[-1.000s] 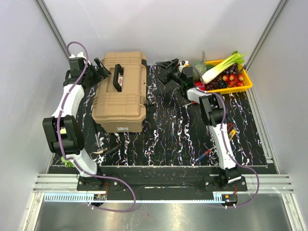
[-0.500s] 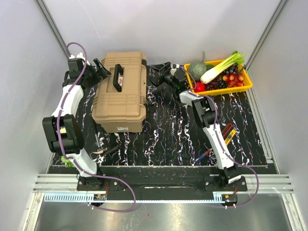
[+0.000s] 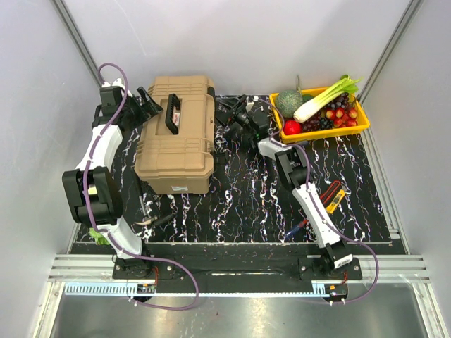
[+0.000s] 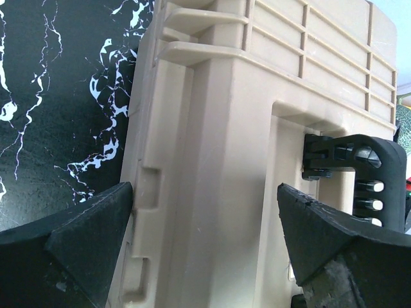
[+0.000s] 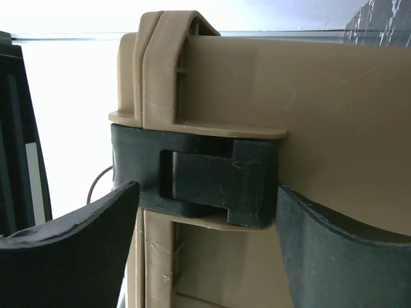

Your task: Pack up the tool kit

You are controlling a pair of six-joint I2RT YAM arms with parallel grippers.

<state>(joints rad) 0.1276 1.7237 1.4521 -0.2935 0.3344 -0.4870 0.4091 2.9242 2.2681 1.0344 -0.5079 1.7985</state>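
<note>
A yellow tray (image 3: 361, 121) sat right of the closed toolbox (image 3: 176, 134). The left arm (image 3: 104, 141) reached the toolbox's far-left side, jaws spread. The right arm's (image 3: 304, 184) jaws stood spread around a black latch (image 5: 218, 183).

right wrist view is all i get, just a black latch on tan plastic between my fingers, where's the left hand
observer: the left hand is open on the opposite, left side of the toolbox, at its far end.
operator: is the box open or shut
observer: shut; the lid is down and the black handle stands up on top.
operator: anything left outside it
observer: yes, hand tools lie on the mat beside the right arm, and more tools lie near the left arm's base.
</note>
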